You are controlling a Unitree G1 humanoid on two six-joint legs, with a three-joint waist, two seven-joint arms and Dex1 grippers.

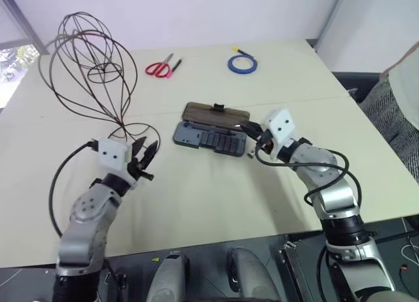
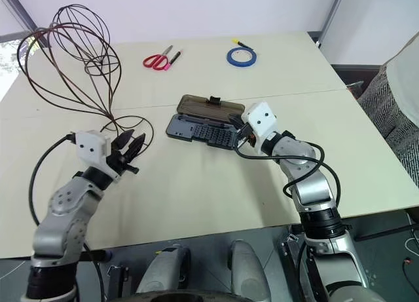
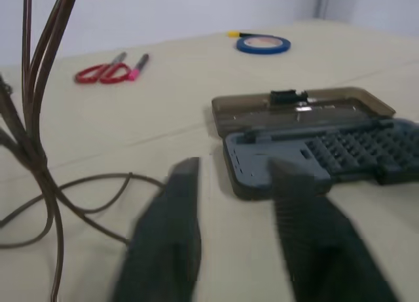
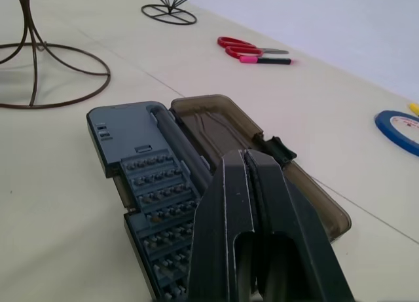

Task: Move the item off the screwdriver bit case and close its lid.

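The item [image 1: 91,66] stands on the worktop [image 1: 196,204] left of the screwdriver bit case [image 1: 209,139], clearing it. Left hand [image 1: 145,152] gapes empty beside its ring; right hand [image 2: 237,139], pinched shut, hovers over the tray, lid [image 1: 216,113] open flat.

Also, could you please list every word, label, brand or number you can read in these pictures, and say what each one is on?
None can be read.
Screwdriver bit case: its grey tray bears small raised marks near one corner, too small to read.
Lid: smoky-brown plastic, no lettering visible.
Blue tape roll: no print legible.
Red-handled scissors: no marking visible.
Wire cage: bare wire, no label.
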